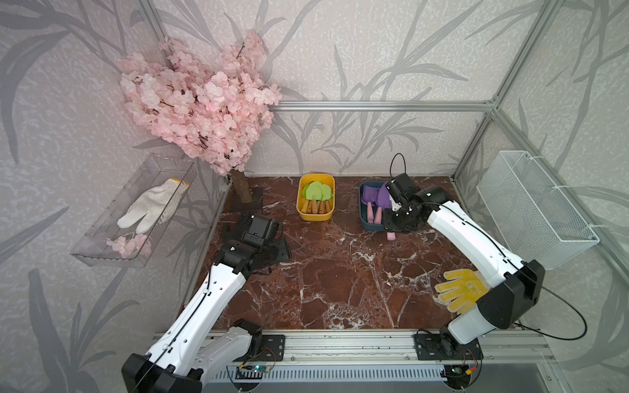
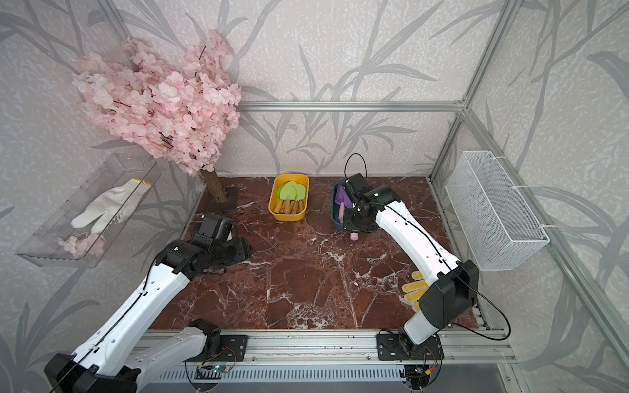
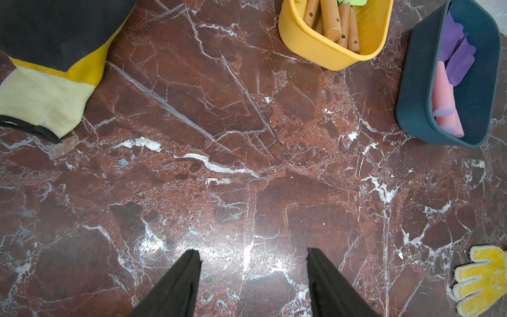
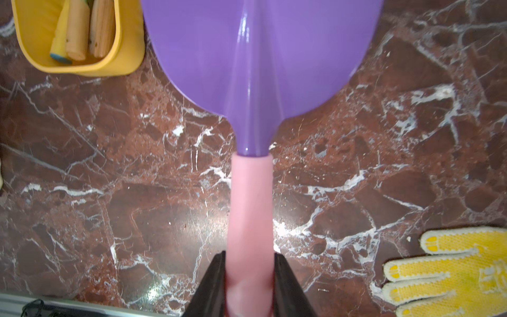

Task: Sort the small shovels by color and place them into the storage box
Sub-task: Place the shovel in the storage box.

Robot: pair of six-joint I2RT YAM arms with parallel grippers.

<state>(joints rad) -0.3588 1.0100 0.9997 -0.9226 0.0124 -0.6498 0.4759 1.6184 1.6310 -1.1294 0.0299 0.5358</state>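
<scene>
Several small shovels with light-green blades and tan wooden handles (image 1: 315, 195) fill the yellow storage box (image 1: 303, 212). Purple-bladed, pink-handled ones (image 1: 372, 204) lie in the dark blue box (image 1: 363, 223). My right gripper (image 4: 249, 258) is shut on the pink handle of a purple shovel (image 4: 260, 55), held above the marble beside the blue box. Its pink handle (image 1: 391, 235) pokes out under the right wrist in both top views. My left gripper (image 3: 253, 254) stands open over bare marble, holding nothing. The left wrist view shows the yellow box (image 3: 315, 46) and blue box (image 3: 411, 104).
A black-and-yellow glove (image 3: 49, 82) lies close to the left gripper. A yellow dotted glove (image 1: 459, 292) lies at the front right under the right arm. The pink blossom tree (image 1: 200, 105) stands at the back left, with a clear wall tray (image 1: 102, 245) and a white wire basket (image 1: 534, 207).
</scene>
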